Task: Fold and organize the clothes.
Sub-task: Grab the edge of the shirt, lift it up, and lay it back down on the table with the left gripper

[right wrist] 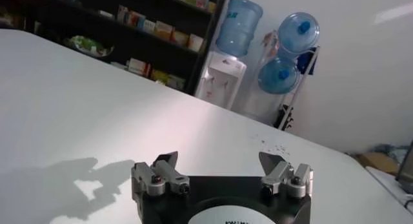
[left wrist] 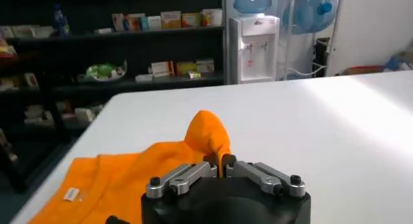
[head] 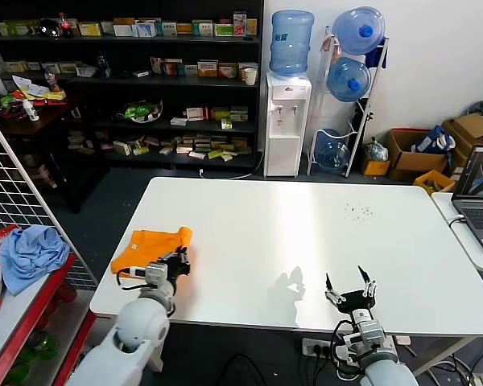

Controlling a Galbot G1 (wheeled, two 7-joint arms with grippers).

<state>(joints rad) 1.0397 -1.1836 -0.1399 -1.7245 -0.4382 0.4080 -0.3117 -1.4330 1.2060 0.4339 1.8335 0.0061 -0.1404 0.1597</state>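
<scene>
Shirt [head: 149,246]: mostly flat at the desk's [head: 306,233] front-left corner.
Left pincer [left wrist: 224,162]: pinching a raised shirt fold, likely to carry it over for folding.
Right pincer [head: 351,287]: spread, idle at the front edge, well apart.

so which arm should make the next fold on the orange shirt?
Left, probably. The left gripper is already shut on the orange T-shirt at the table's left edge; the right gripper hangs open, far from it.
</scene>
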